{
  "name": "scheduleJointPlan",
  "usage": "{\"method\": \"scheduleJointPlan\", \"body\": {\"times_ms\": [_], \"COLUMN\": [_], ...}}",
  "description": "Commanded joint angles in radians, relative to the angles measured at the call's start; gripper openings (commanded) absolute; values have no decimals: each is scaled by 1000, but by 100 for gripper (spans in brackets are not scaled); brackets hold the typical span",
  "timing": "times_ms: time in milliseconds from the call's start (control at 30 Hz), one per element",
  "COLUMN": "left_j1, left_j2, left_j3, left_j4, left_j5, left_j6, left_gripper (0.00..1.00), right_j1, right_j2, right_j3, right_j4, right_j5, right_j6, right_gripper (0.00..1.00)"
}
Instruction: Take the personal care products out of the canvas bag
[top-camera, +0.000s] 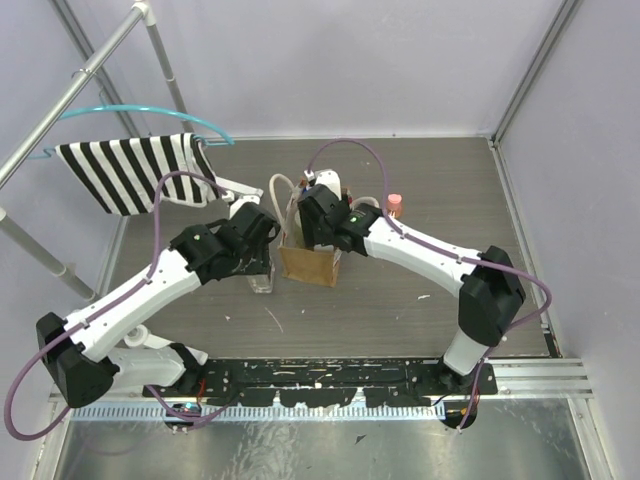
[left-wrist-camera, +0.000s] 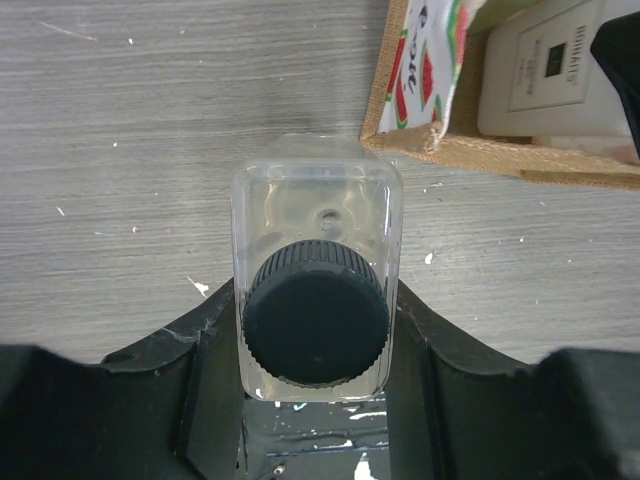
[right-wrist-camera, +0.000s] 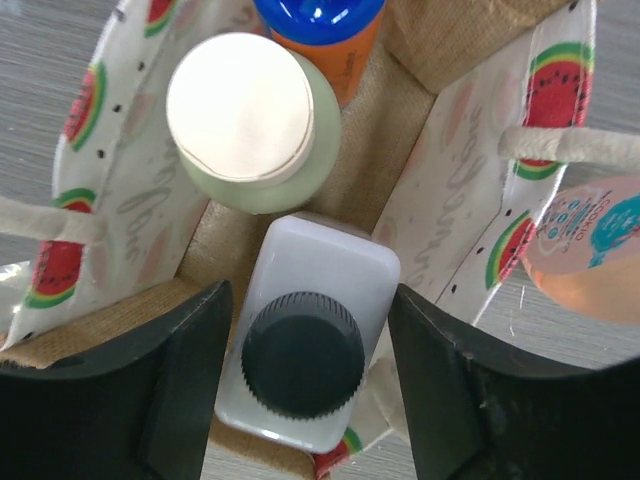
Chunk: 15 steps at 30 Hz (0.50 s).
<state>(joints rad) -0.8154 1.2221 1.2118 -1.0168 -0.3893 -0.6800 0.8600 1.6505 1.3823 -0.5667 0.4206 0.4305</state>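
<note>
The canvas bag (top-camera: 310, 262) stands upright on your tabletop (top-camera: 430, 290), holding three bottles: the olive bottle (right-wrist-camera: 240, 105), the white bottle (right-wrist-camera: 320, 262) and the blue-capped bottle (right-wrist-camera: 320, 15). Your right gripper (right-wrist-camera: 308, 300) straddles the white one, fingers hard by its sides - you cannot tell whether it grips. Your left gripper (left-wrist-camera: 315, 300) is clamped on the clear bottle (left-wrist-camera: 315, 200), just outside the bag - the pink-capped bottle (top-camera: 394, 203) stands outside too.

The left arm (top-camera: 130, 300) and right arm (top-camera: 420, 250) have glossy white link shells joined by chunky black joint housings. A purple cable (top-camera: 155, 225) loops loosely along each, and a small green light (top-camera: 355, 218) glows near each wrist. The left pincer (left-wrist-camera: 315, 330) and right pincer (right-wrist-camera: 310, 330) have broad matte-black fingers (right-wrist-camera: 190, 380); white flecks dot the left one's base.
</note>
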Motion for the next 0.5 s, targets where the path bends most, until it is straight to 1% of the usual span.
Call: {"method": "scheduleJointPlan", "body": {"times_ms": [0, 33, 100, 133, 167, 200, 267, 300, 367, 433, 467], "left_j1": [-2, -2, -3, -2, -2, -3, -3, -3, -2, -3, -2], "left_j2": [-51, -52, -45, -40, -33, -28, -25, -30, -41, -51, -50], "left_j3": [-61, -75, -95, -98, -99, -96, -77, -72, -59, -58, -62], "left_j4": [227, 238, 243, 240, 239, 232, 217, 216, 213, 211, 211], "left_j5": [-58, -62, -62, -60, -56, -53, -44, -46, -57, -66, -68], "left_j6": [-38, -43, -51, -51, -51, -50, -44, -39, -35, -32, -32], "left_gripper": [12, 14, 17, 20, 25, 31, 33, 36, 51, 60, 62], "right_j1": [-17, -20, -21, -21, -21, -21, -21, -21, -21, -21, -21], "right_j2": [26, 30, 30, 25, 16, 3, -40, -67, -131, -176, -191], "right_j3": [39, 42, 50, 55, 63, 73, 92, 103, 138, 193, 229], "right_j4": [-27, -32, -34, -28, -24, -17, 6, 18, 41, 52, 50], "right_j5": [-4, -10, -17, -14, -7, 3, 21, 31, 58, 89, 110], "right_j6": [42, 43, 37, 29, 24, 12, -11, -24, -48, -83, -102], "right_gripper": [66, 64, 46, 28, 18, 12, 4, 1, 1, 1, 1]}}
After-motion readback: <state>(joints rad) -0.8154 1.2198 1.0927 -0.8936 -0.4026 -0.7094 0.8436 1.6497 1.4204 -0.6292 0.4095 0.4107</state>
